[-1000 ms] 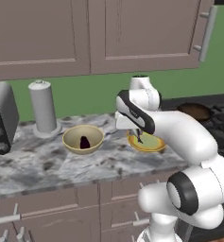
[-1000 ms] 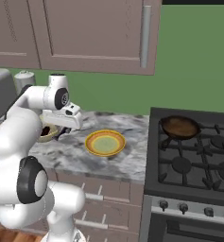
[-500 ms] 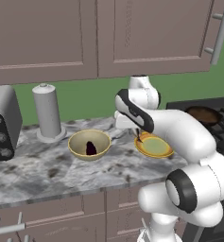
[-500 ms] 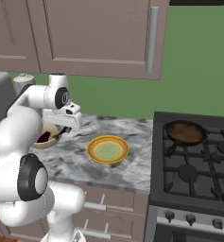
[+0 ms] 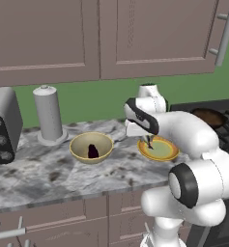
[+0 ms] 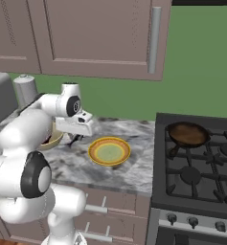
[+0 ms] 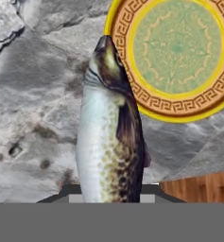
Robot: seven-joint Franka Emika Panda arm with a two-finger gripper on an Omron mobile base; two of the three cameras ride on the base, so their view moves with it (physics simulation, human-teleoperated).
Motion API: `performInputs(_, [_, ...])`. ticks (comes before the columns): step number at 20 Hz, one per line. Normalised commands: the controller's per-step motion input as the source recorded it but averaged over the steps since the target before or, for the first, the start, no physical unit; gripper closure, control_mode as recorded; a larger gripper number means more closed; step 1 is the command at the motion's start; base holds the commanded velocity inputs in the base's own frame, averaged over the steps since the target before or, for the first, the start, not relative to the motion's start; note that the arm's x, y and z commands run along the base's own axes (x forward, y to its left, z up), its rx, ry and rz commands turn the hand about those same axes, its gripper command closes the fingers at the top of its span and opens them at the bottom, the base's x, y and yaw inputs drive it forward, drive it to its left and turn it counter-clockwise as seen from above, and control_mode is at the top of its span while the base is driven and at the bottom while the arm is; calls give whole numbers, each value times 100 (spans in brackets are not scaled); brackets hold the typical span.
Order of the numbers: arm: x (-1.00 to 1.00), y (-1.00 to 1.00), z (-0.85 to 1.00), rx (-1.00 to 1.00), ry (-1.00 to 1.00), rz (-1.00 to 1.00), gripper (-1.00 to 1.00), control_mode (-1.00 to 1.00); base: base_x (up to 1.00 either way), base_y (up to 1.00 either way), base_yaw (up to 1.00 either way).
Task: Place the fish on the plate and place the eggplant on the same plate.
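Note:
The fish (image 7: 108, 137), silvery with a dark back, hangs lengthwise from my gripper (image 5: 147, 139), which is shut on it. It hovers over the marble counter, its head just at the rim of the plate (image 7: 179, 105). The plate (image 5: 160, 155), with its orange-yellow rim and pale green centre, has nothing on it. From the right base view, my gripper (image 6: 75, 137) is just left of the plate (image 6: 109, 151). The eggplant (image 5: 93, 151), a dark purple lump, lies in the tan-yellow bowl (image 5: 89, 140) left of the plate.
A toaster (image 5: 2, 126) and a grey canister (image 5: 48, 116) stand at the counter's left. A dark brown pan (image 6: 187, 134) sits on the stove (image 6: 201, 177) to the right of the plate. Wall cabinets (image 5: 101, 34) hang above.
The base has driven, so both base views have shifted. The gripper with the fish has come a little closer to the plate's left rim.

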Motion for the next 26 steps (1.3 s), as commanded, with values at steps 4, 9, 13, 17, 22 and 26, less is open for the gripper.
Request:
performInputs(4, [42,-81,-21,0,2,0,100,-100,0,0,0])
performInputs(9, [54,-93,-31,1,0,0,100,-100,0,0,0])
performInputs(13, [43,-73,-29,0,0,0,100,-100,0,0,0])
performInputs(17, [14,-46,-33,0,0,0,100,-100,0,0,0])
performInputs(22, [15,-21,-39,0,0,0,100,-100,0,0,0])
performInputs(26, [9,-5,-42,0,0,0,100,-100,0,0,0])
